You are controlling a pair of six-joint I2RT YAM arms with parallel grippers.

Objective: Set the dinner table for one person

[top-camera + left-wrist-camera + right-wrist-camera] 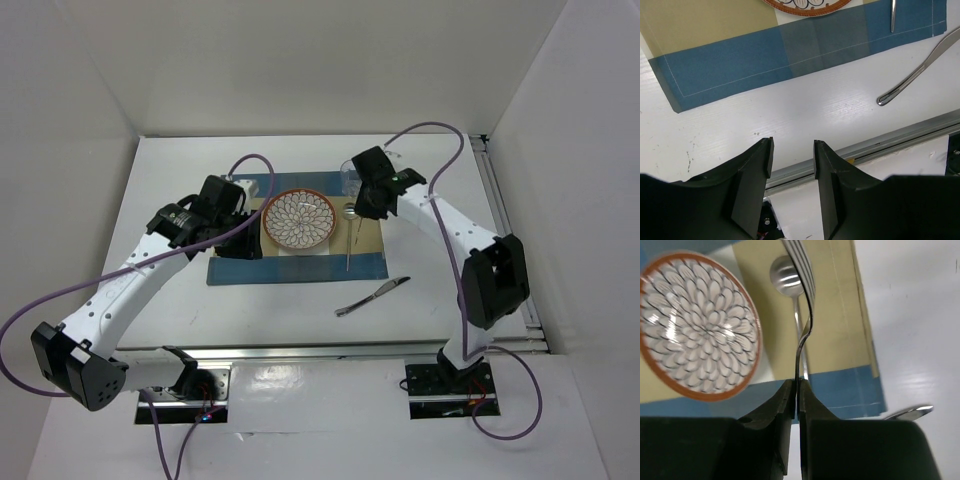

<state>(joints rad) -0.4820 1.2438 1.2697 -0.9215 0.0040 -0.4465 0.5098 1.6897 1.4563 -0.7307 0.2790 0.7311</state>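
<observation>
Steel fork (802, 270) is hanging clamped in the right gripper (797, 385) over the placemat (840, 315), right of the plate (700, 325), the cutlery step seemingly needing it lowered and released, while the left gripper (792, 150) is hovering agape above the white dinner table (180, 300).

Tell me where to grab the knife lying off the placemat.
Knife: pinch the slim handle mid-length, straight from above, jaws across its width. It lies flat and diagonal on the dinner table, clear of the placemat, so only a top-down pinch gets around it.
</observation>
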